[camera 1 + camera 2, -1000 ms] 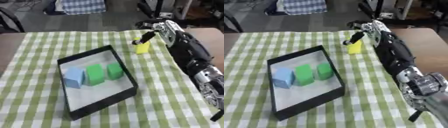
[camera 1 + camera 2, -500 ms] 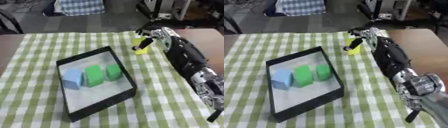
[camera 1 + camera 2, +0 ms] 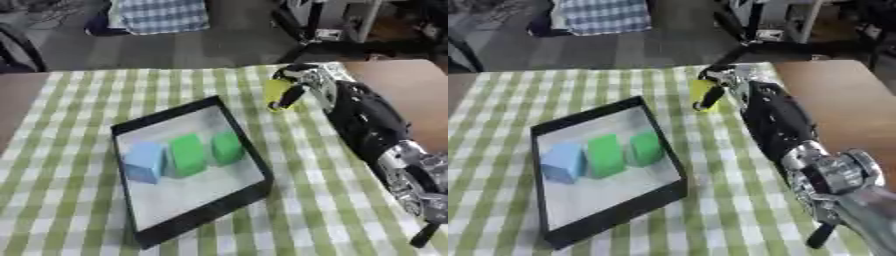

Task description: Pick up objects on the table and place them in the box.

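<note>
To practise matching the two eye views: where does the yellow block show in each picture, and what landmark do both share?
Left eye view: yellow block right of centre, upper half, in the right hand.
Right eye view: the block just right of centre, upper half.
Shared landmark: the black box, its far right corner beside the block.

I am looking down at a brown counter (image 3: 411, 95) whose bare wood shows along the right side and at the far left corner. A green and white checked cloth (image 3: 79, 95) lies directly on it and covers most of the surface. On the cloth, toward the middle and left, sits a shallow black-rimmed box (image 3: 179, 226) with a pale floor, turned at an angle to the counter's edges. My right arm stretches over the cloth's right side toward the far edge; whether it rests on the cloth I cannot tell.
</note>
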Controlling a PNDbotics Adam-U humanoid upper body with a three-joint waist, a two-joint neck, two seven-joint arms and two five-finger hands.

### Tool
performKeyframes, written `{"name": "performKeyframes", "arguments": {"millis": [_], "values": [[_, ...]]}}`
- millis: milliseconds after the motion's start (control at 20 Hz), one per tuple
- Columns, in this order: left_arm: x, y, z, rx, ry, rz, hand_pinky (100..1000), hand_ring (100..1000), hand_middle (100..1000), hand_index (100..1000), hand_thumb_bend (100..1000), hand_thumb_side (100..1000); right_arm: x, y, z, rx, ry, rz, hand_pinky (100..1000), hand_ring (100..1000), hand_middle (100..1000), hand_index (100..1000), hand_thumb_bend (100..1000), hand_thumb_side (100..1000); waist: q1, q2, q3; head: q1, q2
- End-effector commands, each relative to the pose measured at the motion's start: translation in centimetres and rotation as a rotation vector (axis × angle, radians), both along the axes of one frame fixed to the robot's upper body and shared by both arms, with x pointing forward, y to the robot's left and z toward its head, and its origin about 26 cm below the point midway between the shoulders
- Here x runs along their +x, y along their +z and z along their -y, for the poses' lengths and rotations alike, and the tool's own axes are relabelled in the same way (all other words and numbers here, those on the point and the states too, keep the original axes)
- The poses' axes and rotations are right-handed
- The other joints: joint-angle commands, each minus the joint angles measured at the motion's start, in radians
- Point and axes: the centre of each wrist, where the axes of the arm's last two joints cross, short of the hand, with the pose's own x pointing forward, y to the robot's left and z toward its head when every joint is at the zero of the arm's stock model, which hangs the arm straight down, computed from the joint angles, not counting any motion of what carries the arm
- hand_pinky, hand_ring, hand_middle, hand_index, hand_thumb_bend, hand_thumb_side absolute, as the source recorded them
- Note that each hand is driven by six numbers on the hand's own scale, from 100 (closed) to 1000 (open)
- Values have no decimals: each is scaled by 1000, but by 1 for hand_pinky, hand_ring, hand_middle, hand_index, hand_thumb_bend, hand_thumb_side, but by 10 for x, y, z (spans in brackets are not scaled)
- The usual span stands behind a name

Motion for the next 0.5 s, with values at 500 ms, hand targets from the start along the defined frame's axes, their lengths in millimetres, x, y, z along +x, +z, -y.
{"name": "performKeyframes", "arguments": {"millis": [500], "values": [[0,9,-5,13,8,23,716,678,696,889,652,817,4,83,-24,64,189,531,508,442,415,535,100,106,6,1,-14,13,8]]}}
